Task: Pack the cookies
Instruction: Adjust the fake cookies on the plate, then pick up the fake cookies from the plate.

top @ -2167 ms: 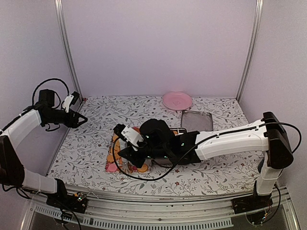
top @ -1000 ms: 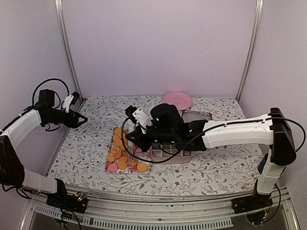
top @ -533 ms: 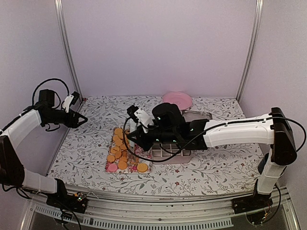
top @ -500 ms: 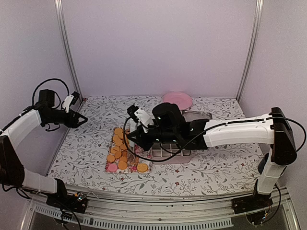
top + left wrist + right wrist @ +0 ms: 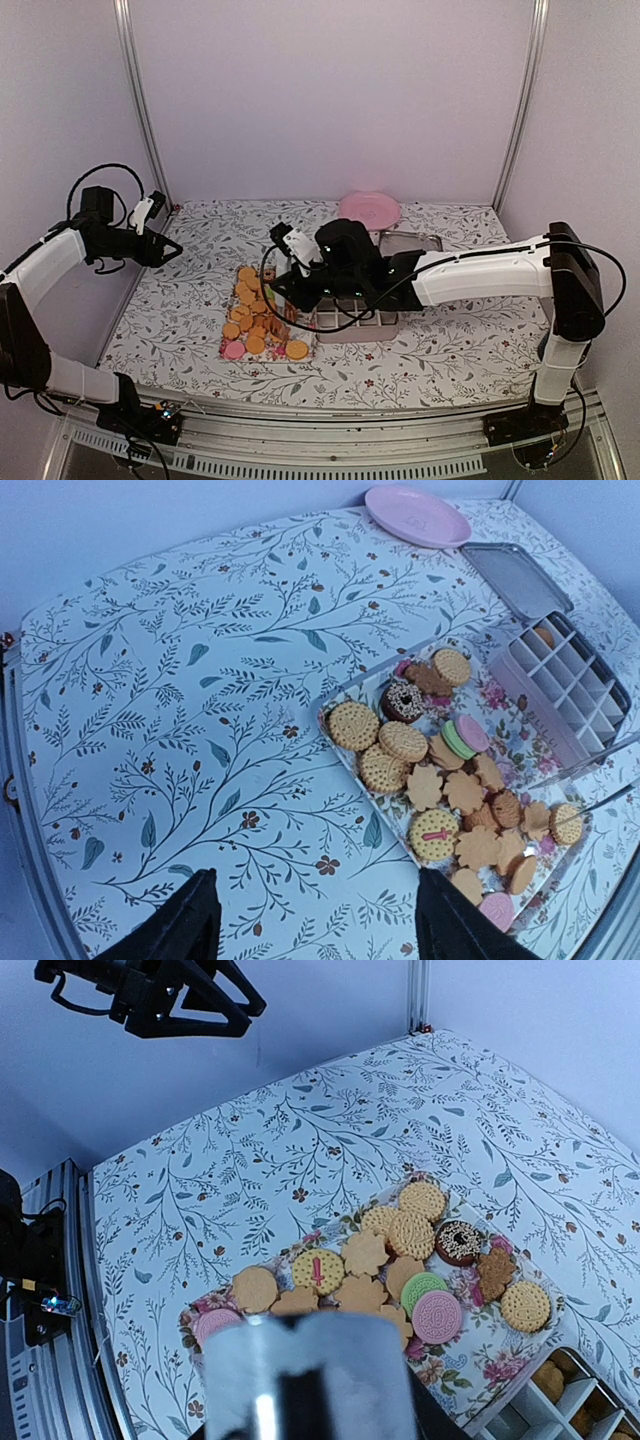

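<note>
The cookies (image 5: 255, 320) lie heaped on a floral tray (image 5: 232, 345) left of centre: mostly golden rounds and flower shapes, plus pink, green and a dark sprinkled one (image 5: 460, 1243). They also lie in the right half of the left wrist view (image 5: 450, 780). My right gripper (image 5: 285, 292) hovers over the tray's right side, next to the divided box (image 5: 355, 320). In its own view the pale blur with a dark slit is the tongs held between the right gripper's fingers. My left gripper (image 5: 170, 250) hangs open at the far left, high off the table, its gap (image 5: 315, 930) empty.
The divided box (image 5: 560, 685) holds a cookie in a far compartment (image 5: 545, 635). Its metal lid (image 5: 410, 242) lies behind it, and a pink plate (image 5: 368, 208) stands at the back. The right arm stretches across the middle of the table. Side walls and posts close in the area.
The right arm drew back toward the box side, shifting slightly right in the last second. The left arm has not moved.
</note>
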`<state>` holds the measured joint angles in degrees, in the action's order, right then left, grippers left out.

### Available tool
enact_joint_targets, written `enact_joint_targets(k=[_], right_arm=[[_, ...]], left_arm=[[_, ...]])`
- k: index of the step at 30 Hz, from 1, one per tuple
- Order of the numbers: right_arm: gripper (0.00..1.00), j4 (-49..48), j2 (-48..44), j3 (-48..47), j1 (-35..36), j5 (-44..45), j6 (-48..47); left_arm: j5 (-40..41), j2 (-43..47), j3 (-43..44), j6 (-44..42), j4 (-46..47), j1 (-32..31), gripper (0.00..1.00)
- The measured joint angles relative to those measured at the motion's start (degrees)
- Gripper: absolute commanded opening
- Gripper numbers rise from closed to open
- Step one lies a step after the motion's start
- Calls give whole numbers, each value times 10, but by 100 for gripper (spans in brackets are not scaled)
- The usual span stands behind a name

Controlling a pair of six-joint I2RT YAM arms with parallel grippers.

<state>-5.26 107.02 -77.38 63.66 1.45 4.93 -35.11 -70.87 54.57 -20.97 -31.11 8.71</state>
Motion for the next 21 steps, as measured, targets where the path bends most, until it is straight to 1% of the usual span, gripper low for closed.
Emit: enact_joint_targets(k=[17,20,21], right_arm=[[37,-30,29,0,-1,-2,1],[33,-31,29,0,-1,-2,2],[29,-31,29,0,-1,-3,2]], left_arm=[[0,1,-2,0,0,0,68],[0,1,-2,0,0,0,67],[0,1,-2,0,0,0,67]])
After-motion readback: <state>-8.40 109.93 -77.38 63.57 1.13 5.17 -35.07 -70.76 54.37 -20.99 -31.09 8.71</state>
